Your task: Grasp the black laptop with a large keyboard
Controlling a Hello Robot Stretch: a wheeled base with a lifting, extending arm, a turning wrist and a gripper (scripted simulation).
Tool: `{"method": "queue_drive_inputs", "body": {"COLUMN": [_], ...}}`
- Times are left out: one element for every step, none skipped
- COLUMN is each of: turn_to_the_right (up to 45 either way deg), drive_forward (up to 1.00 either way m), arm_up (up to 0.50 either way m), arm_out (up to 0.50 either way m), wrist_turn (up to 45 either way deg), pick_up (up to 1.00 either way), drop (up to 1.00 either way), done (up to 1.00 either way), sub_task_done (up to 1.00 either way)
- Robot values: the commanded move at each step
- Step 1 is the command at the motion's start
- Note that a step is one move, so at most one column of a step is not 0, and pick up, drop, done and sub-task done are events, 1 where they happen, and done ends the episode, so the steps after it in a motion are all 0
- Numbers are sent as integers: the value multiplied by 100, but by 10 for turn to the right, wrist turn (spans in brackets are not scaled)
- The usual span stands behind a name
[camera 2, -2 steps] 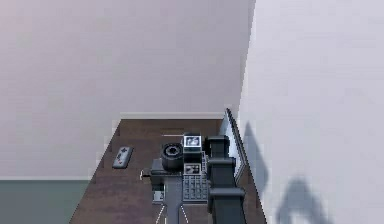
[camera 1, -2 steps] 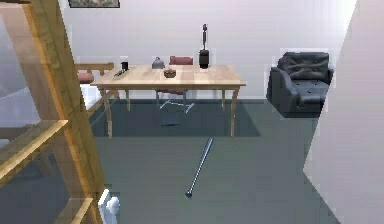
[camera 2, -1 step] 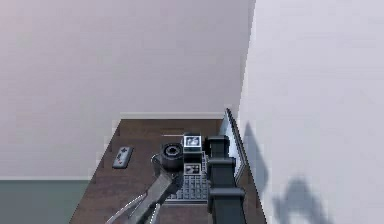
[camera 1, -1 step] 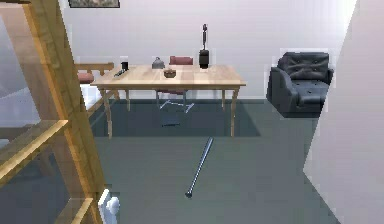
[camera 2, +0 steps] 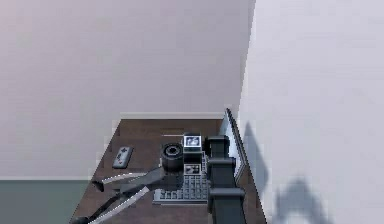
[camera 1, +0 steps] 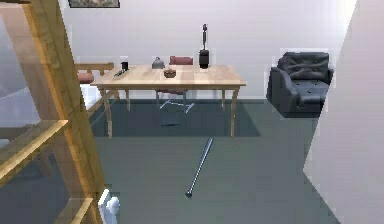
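A black laptop stands on a dark brown desk (camera 2: 140, 135) in the corner of the room. Its grey keyboard (camera 2: 183, 190) lies flat and its thin dark screen (camera 2: 238, 150) stands upright, seen edge-on beside the wall. The arm (camera 2: 225, 200) rises from the bottom edge over the keyboard. Beyond the keyboard are the white marked squares (camera 2: 190, 142), and left of them the gripper's dark body. The gripper (camera 2: 112, 192) has thin grey fingers (camera 2: 128, 179) reaching left toward the desk's near left corner. I cannot tell whether it holds anything.
A small grey remote-like thing (camera 2: 122, 155) lies on the desk's left part. Ahead stand a wooden table (camera 1: 222, 78) with several small things, a black armchair (camera 1: 300, 82), a wooden-framed glass door close at the left, and a grey bat (camera 1: 200, 165) on the floor.
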Motion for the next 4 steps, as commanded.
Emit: {"method": "queue_drive_inputs", "body": {"turn_to_the_right": [0, 0, 0, 0], "drive_forward": [0, 0, 0, 0], "arm_up": [0, 0, -30, 0], "arm_out": [0, 0, 0, 0], "wrist_turn": [450, 360, 0, 0], "pick_up": [0, 0, 0, 100], "drop": [0, 0, 0, 0], "done": [0, 0, 0, 0], "sub_task_done": [0, 0, 0, 0]}}
